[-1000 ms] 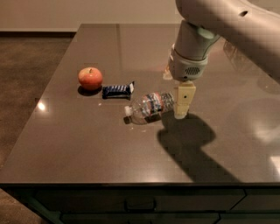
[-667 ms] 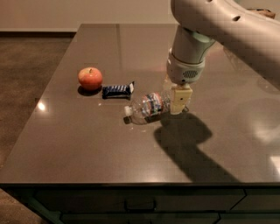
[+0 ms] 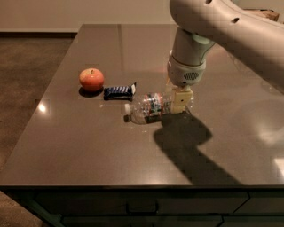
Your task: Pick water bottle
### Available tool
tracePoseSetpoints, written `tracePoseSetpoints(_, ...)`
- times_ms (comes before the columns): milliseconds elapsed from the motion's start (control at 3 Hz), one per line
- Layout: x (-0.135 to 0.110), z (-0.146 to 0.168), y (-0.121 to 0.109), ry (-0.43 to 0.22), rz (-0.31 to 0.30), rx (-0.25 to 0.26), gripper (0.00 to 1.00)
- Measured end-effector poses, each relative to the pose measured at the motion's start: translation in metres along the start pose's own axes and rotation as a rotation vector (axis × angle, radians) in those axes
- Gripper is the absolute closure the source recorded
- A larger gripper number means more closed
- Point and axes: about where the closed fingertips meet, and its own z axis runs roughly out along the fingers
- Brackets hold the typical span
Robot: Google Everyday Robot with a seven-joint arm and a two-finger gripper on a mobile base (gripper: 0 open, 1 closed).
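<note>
Sideways on the table [image 3: 88, 146], the water bottle [image 3: 148, 108] lies right of the apple [image 3: 91, 79], cap toward it. The gripper [image 3: 181, 101] sits low at the bottle's far end; I cannot tell whether it is clamped.

Dark glossy table [image 3: 88, 146], brown carpet floor [image 3: 26, 88], pale wall [image 3: 66, 13] behind, light glints [image 3: 43, 107] on tabletop
</note>
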Motion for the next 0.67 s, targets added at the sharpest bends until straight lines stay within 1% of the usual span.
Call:
tracePoseSetpoints(333,-0.0002,-0.0021,-0.0002,0.0,0.0,0.0,1.0)
tracePoseSetpoints(667,-0.001,-0.0077,-0.0007,-0.01,0.0,0.006,1.0)
